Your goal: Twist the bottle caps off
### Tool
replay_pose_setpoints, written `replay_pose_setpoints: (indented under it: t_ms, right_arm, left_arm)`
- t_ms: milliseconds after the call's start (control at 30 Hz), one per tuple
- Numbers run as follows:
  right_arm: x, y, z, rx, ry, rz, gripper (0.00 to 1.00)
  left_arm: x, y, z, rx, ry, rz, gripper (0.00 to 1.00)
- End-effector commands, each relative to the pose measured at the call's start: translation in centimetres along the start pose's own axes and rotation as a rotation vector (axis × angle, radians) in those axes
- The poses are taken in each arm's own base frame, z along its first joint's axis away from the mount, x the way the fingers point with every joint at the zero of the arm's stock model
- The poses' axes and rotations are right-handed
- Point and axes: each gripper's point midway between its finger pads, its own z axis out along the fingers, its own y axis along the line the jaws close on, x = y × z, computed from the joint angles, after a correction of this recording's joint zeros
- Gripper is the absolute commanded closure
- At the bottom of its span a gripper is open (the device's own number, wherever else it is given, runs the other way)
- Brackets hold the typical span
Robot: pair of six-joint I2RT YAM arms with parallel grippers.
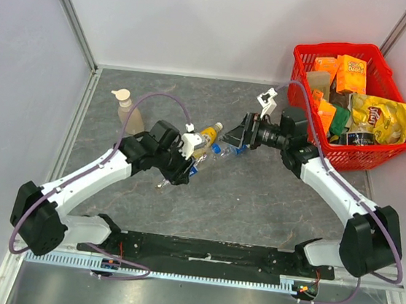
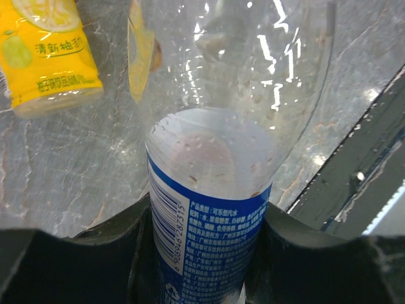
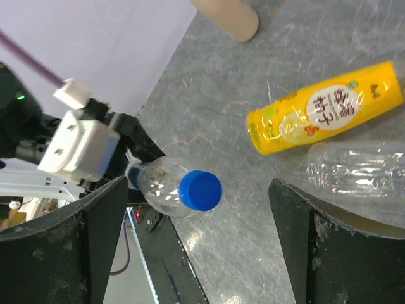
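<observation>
The left claw [image 2: 205, 253] clamps the clear bottle [image 2: 209, 164]. The right claw [image 3: 197, 209], spread wide, should centre on the blue cap [image 3: 200, 190], mid-frame, before closing.

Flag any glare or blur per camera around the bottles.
Left wrist: white glare streaks on the clear bottle, label readable. Right wrist: blue cap sharp and evenly lit. Top external: even light, but the juice bottle is tiny.

Robot lab cell here: white panels [image 1: 203, 20] on 3 sides, aluminium posts [image 1: 68, 12] at the far corners, a grey bench [image 1: 256, 202], left arm [image 1: 86, 175] and right arm [image 1: 334, 187] bolted to a black plate [image 1: 206, 249] along its near edge.
</observation>
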Motion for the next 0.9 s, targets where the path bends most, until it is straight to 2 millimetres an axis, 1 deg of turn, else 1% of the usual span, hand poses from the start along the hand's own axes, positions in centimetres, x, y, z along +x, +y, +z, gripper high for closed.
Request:
replay_pose_setpoints:
  t_ms: [0,100,167,333,400,500,600,733,767,867]
  right_arm:
    - [1.5,0.0,0.7,-0.067,0.060,0.054,0.04]
    - [1.6,0.0,0.9,-0.080,0.068,0.064,0.11]
    - [1.8,-0.1,1.0,-0.081,0.074,0.077,0.18]
    - [2.6,0.0,1.1,-0.118,0.084,0.131,0.28]
    - [3.0,-0.1,1.3,-0.134,0.095,0.155,0.30]
    - [3.6,-0.8,1.4,-0.114,0.109,0.165,0.28]
    - [4.1,-1.1,1.8,-0.113,0.121,0.184,0.28]
    - [4.5,-0.8,2.2,-0.133,0.137,0.194,0.29]
    - [4.6,-0.7,2.4,-0.138,0.141,0.199,0.29]
    - [4.8,-0.6,2.8,-0.152,0.145,0.211,0.33]
  left_arm:
    - [0.2,0.9,-0.9,-0.142,-0.013,0.049,0.74]
    - [0.4,1.4,-1.1,-0.202,-0.006,0.069,0.74]
    - [0.6,1.8,-1.0,-0.230,0.004,0.069,0.74]
    - [0.9,2.6,-0.6,-0.262,0.039,0.067,0.74]
    - [0.9,2.6,-0.5,-0.264,0.046,0.066,0.74]
    - [1.0,2.5,-0.5,-0.263,0.047,0.066,0.73]
    - [0.9,2.3,-0.7,-0.260,0.038,0.072,0.73]
    - [0.8,1.9,-0.7,-0.255,0.030,0.081,0.73]
    - [0.8,2.2,-0.9,-0.278,0.030,0.088,0.73]
    - [1.0,2.1,-0.9,-0.296,0.038,0.107,0.73]
